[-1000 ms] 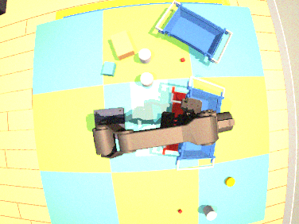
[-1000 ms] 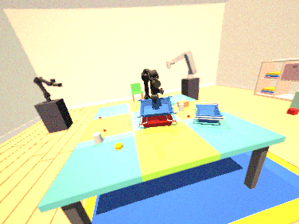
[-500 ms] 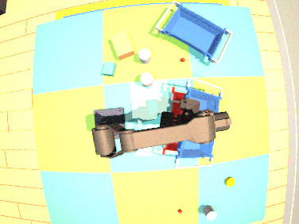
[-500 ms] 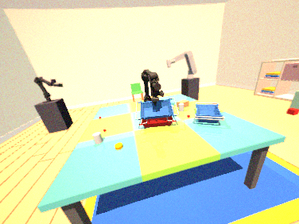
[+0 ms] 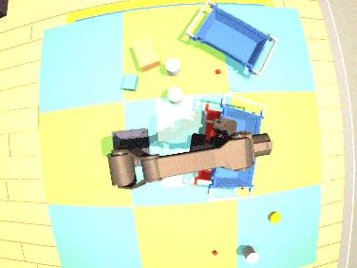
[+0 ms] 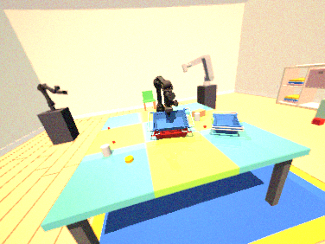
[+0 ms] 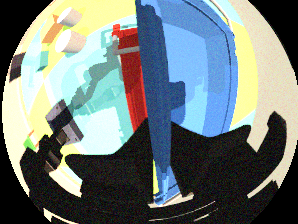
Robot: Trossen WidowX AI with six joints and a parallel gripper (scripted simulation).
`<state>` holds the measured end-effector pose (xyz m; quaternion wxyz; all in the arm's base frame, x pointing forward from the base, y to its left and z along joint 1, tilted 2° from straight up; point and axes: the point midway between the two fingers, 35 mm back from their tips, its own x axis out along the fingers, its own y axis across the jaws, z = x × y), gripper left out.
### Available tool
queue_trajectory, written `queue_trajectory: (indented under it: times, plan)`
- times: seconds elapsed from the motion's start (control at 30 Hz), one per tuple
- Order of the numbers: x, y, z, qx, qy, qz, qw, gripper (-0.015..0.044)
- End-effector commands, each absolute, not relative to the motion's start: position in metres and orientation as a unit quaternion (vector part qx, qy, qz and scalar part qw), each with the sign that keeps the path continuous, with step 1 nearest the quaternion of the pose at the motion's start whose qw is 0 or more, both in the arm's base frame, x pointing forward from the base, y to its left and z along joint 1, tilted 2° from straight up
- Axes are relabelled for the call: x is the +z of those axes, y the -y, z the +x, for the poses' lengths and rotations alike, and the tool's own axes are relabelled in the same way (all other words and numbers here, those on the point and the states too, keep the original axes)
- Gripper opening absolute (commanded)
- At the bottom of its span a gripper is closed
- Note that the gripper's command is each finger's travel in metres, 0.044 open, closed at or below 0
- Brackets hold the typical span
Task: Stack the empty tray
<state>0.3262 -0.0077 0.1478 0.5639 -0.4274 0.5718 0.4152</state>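
Note:
The red tray (image 5: 211,115) (image 6: 173,134) (image 7: 132,85) stands on the table, largely hidden under a blue tray. A grey wire bar (image 7: 131,50) crosses its top near one end; its other bar is not clear, and its load is hidden. The blue tray (image 5: 234,177) (image 6: 170,120) (image 7: 207,70) is over the red one, offset to one side in the top view, its own bars out at its ends. Whether it touches the red tray's bars, or is fully level, I cannot tell. My gripper (image 6: 168,113) (image 7: 153,120) is shut on the blue tray's long side wall.
A second blue tray (image 5: 233,42) (image 6: 226,129) stands off to the back right. White cylinders (image 5: 173,67) (image 5: 175,94), an orange block (image 5: 146,53) and a teal block (image 5: 129,83) stand nearby. A yellow disc (image 5: 274,218) (image 6: 129,159) and a grey-white cylinder (image 5: 251,254) (image 6: 106,150) are elsewhere on the table.

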Motion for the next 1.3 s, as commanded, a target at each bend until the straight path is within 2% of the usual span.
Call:
queue_trajectory:
  times: [0.0, 1.27]
  plan:
    - [0.148, 0.008, 0.325, 0.409, -0.568, -0.432, 0.569, 0.0000]
    - [0.123, 0.004, 0.309, 0.409, -0.568, -0.432, 0.569, 0.0000]
